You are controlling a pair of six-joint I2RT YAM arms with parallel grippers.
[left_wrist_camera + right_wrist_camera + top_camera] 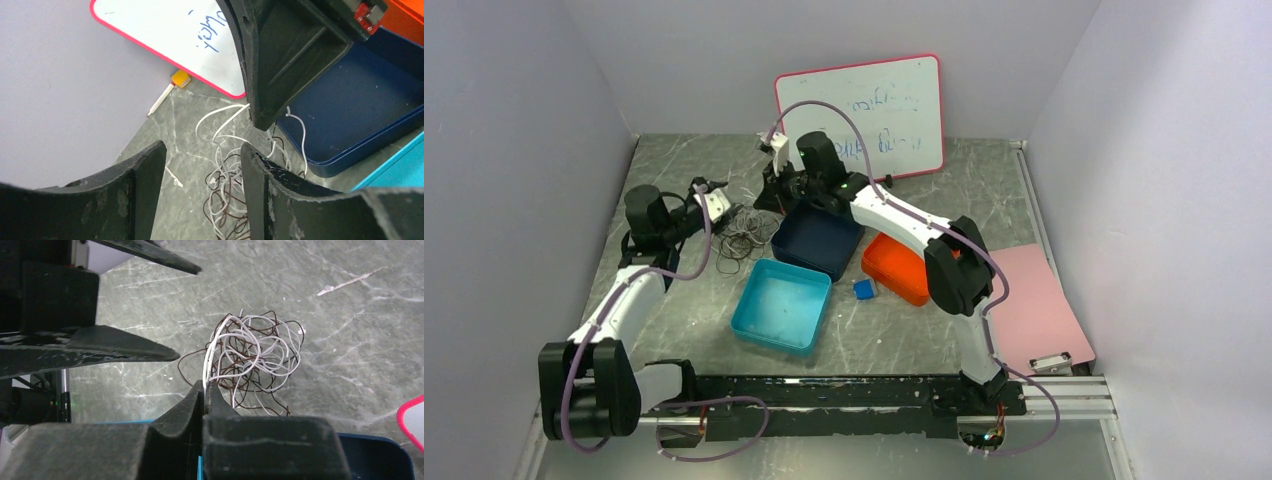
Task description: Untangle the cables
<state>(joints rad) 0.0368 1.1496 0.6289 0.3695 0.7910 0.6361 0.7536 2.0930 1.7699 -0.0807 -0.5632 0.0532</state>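
Observation:
The cables [746, 235] are a tangle of thin white and dark brown strands lying on the grey table, left of the dark blue bin. My right gripper [204, 385] is shut on white strands that rise from the tangle [255, 352]; in the top view it [774, 190] is just behind the tangle. My left gripper [714, 200] is open and empty, just left of the tangle. In the left wrist view its jaws [202, 147] stand wide apart above the table, with the cables [232, 187] lying near the right finger.
A dark blue bin [817, 240], a teal bin [782, 305] and an orange bin [896, 268] sit mid-table. A whiteboard [864, 110] leans on the back wall, with a marker [161, 100] at its foot. A pink sheet [1034, 305] lies at the right.

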